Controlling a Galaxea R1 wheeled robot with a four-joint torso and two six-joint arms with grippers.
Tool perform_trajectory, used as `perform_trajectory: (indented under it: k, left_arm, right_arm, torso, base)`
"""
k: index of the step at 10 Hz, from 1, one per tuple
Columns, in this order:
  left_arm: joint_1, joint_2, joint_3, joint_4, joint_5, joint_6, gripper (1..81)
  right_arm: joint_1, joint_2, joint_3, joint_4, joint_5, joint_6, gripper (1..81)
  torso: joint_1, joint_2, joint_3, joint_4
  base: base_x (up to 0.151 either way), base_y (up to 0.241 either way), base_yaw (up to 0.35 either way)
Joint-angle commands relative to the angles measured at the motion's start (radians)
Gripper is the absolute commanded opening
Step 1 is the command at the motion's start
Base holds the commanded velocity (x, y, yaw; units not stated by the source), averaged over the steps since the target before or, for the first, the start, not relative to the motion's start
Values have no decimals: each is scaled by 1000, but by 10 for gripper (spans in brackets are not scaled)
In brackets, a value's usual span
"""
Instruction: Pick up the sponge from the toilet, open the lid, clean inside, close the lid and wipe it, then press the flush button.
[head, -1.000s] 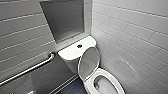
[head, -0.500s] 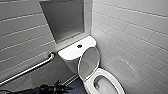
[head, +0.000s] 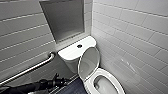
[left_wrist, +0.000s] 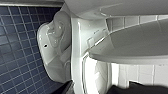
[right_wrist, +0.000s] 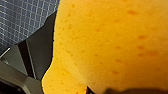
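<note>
The white toilet (head: 75, 53) stands in the corner with its lid (head: 88, 62) raised and leaning back against the tank. The bowl (head: 106, 83) below it is uncovered. The round dark flush button (head: 79, 46) sits in the middle of the tank top. My left gripper (head: 56, 78) reaches in low from the left, just left of the raised lid, open and holding nothing. Its wrist view looks along the toilet's (left_wrist: 57, 47) side and base. The orange sponge (right_wrist: 112, 45) presses close against the right wrist camera, and my right gripper is shut on it.
A metal grab bar (head: 27, 70) slants along the left wall. A grey recessed niche (head: 63, 18) sits above the tank. The white tiled wall (head: 135, 37) runs close along the toilet's right side. The floor (left_wrist: 17, 50) is of small dark blue tiles.
My left arm has come further into the head view from the bottom left, toward the raised lid. The toilet and lid have not moved.
</note>
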Motion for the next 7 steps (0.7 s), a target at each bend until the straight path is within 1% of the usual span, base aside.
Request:
perform_trajectory:
  k: [1, 5, 7]
  left_arm:
    - [-158, 4, -35, -91, 91, 1, 811]
    - [-195, 76, -111, -128, 91, 1, 811]
    - [-222, 115, -139, -128, 90, 1, 811]
  right_arm:
    - [-20, -19, 32, -33, -75, -4, 10]
    - [-24, -5, 45, -30, -69, -4, 10]
    - [-24, -5, 39, -29, -69, -4, 10]
  torso:
    - [0, 0, 0, 0]
    - [0, 0, 0, 0]
    - [0, 0, 0, 0]
  base:
    - [0, 0, 0]
    - [0, 0, 0]
    - [0, 0, 0]
